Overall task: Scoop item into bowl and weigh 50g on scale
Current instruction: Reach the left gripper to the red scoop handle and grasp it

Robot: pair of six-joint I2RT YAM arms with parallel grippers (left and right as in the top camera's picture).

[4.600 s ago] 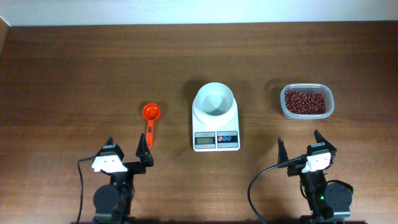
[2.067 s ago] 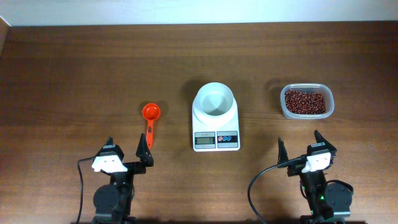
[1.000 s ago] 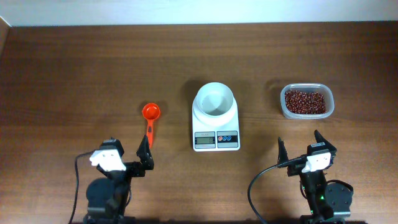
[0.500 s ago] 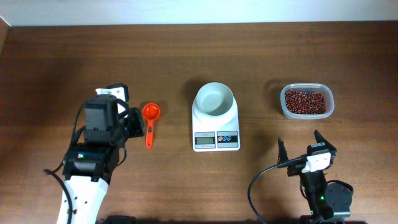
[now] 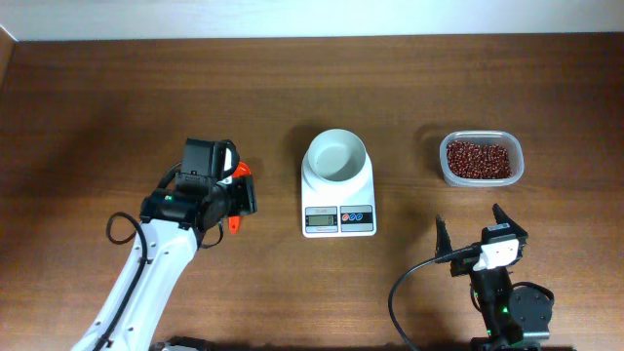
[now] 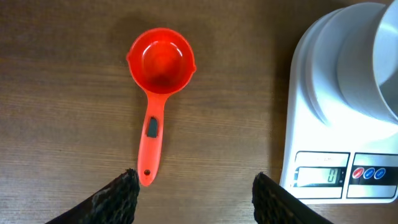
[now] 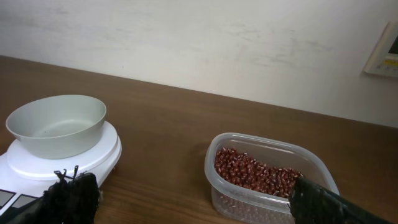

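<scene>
Presently, left gripper (image 6: pixel 194 198): fingers apart, at the near end of the scoop (image 6: pixel 153 118) handle, nothing clamped.
Scoop: orange-red, flat on the table (image 5: pixel 97 117), left of the scale (image 5: pixel 338 220); cup empty, pointing far.
Scale: mid-table, display on its near side.
Bowl (image 5: pixel 337 158): white, empty, sitting on the scale.
Beans (image 5: pixel 478 159): heaped in a clear tub (image 5: pixel 480 136), far right, well apart from the bowl.
Right gripper (image 5: pixel 469 218): fingers apart, empty, near right.

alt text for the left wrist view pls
An empty orange-red scoop lies flat on the wooden table, handle pointing toward the open left end effector at the bottom edge. To its right stands the white scale, display reading 0, with the white bowl on it, cut off by the frame.
</scene>
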